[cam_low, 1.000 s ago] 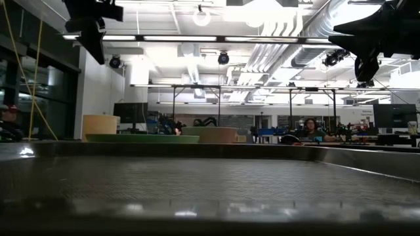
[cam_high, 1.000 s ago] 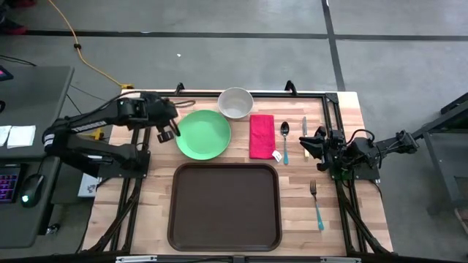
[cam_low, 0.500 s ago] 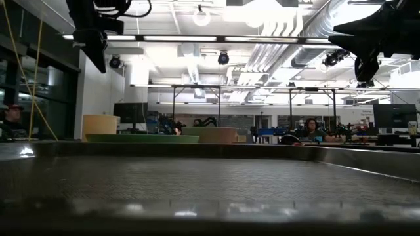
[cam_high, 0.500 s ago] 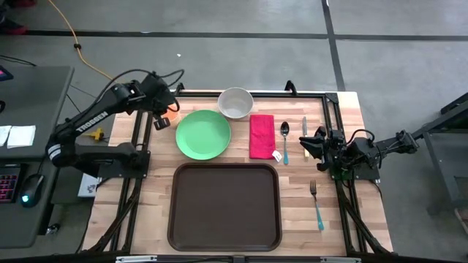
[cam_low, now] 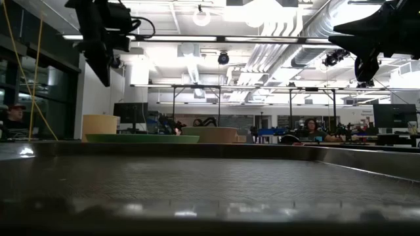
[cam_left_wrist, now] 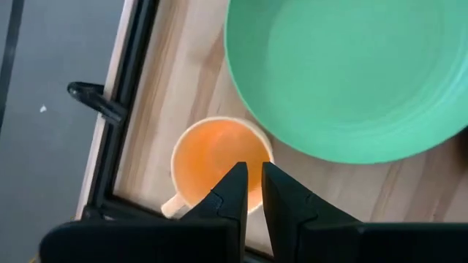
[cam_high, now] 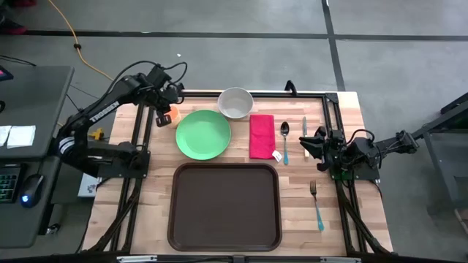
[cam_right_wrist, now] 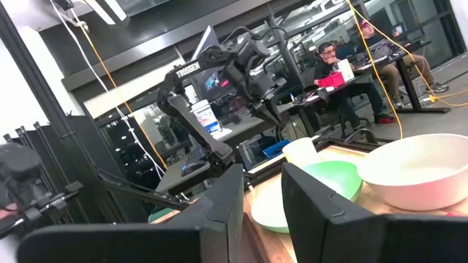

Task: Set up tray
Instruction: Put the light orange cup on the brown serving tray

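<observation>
Tray (cam_high: 224, 207): dark brown. Plate (cam_high: 203, 134): green. Bowl (cam_high: 235, 102): white. Napkin (cam_high: 262, 136): red-pink. Cup (cam_left_wrist: 219, 161): orange inside. Counter (cam_high: 157, 183): light wood planks, black frame.
</observation>
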You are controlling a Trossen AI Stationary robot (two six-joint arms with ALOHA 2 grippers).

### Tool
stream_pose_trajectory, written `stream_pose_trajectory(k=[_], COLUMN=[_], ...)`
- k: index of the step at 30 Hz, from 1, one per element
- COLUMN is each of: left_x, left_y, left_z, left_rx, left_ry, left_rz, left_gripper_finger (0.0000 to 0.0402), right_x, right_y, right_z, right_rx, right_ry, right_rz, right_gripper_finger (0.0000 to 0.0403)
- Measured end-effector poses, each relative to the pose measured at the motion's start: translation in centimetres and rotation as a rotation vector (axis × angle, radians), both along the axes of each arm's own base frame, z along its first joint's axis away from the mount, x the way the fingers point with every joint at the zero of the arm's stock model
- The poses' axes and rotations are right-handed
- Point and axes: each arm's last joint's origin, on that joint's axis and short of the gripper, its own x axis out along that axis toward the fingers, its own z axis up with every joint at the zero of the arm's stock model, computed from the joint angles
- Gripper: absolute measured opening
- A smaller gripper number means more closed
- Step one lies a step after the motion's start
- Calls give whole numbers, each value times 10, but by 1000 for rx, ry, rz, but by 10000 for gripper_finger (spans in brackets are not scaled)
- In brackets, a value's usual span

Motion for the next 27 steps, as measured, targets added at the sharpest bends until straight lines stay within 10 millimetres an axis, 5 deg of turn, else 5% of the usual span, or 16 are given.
stream_pose_trajectory(k=[11,27], left_x=[8,8], left_y=[7,6], left_z=[-19,-20], left_rx=[-144,-157], left_ry=[71,81], left_rz=[-92,-143], left_gripper_finger=[74,74], right_x=[0,0], right_y=[0,0], right_z=[0,0], right_rx=[0,0], right_ry=[0,0], right_rz=[0,0], right_gripper_finger=[74,74])
